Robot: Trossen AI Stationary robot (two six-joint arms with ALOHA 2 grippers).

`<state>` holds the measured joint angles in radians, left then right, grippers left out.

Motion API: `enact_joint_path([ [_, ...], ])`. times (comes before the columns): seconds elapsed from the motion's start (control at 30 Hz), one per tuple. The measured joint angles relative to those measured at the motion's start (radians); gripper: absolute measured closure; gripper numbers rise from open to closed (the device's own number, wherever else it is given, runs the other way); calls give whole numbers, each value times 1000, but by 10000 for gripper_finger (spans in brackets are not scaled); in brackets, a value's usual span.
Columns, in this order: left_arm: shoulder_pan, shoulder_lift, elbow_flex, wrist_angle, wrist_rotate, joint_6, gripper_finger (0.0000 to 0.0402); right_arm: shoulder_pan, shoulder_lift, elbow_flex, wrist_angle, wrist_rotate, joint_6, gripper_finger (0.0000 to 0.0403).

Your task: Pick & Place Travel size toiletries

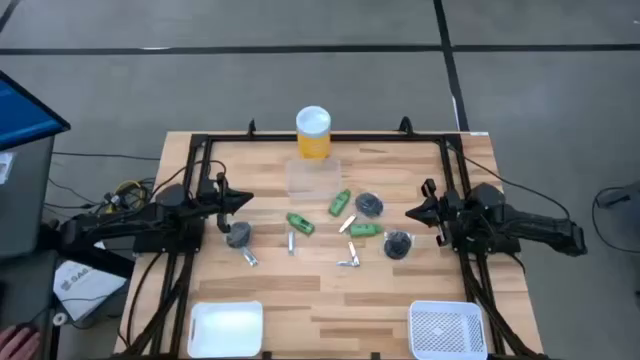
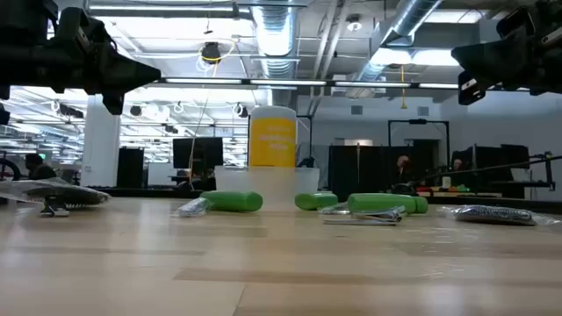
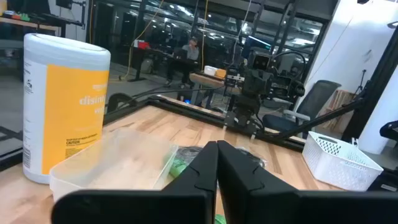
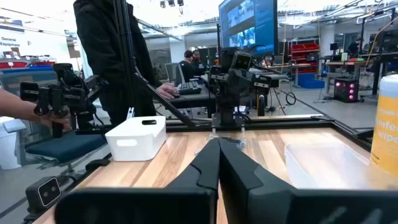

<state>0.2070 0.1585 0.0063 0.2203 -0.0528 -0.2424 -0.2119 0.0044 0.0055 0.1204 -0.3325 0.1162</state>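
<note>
Left gripper (image 1: 243, 203): waits above the table's left side, fingers pressed together, holding nothing.
Right gripper (image 1: 412, 211): waits above the right side, fingers also pressed together and holding nothing, facing the left one.
Toiletries: scattered in the table's middle between both grippers; green tubes (image 1: 339, 203), dark grey round pieces (image 1: 370, 205), thin metal pieces (image 1: 349, 262). One grey piece (image 1: 238, 234) lies just below the left gripper.
Clear container (image 1: 314, 176): behind the toiletries, near the far edge.
Yellow cylinder (image 1: 313, 133): upright, just behind the clear container.
White bin (image 1: 226, 329): near edge, left.
White basket (image 1: 447, 328): near edge, right.
Person (image 4: 118, 50): stands beyond the table, seen in the right wrist view.
</note>
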Motion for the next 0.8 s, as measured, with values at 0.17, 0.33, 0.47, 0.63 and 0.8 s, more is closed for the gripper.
enact_joint_path([
  [0.17, 0, 0, 0, 1, 0, 1, 400, 0, 0, 0, 0, 0, 0, 402],
  [0.33, 0, 0, 0, 7, 0, 1, 400, 0, 0, 0, 19, 3, 1, 402],
  [0.47, 0, 0, 0, 8, 0, -1, 400, 0, 2, 16, 111, 129, 50, 402],
  [0.63, 0, 0, 0, 14, -4, 0, 400, 0, 40, 226, -34, 448, -7, 402],
  [0.8, 0, 0, 0, 15, -5, -1, 400, 0, 299, 564, -464, 690, 38, 381],
])
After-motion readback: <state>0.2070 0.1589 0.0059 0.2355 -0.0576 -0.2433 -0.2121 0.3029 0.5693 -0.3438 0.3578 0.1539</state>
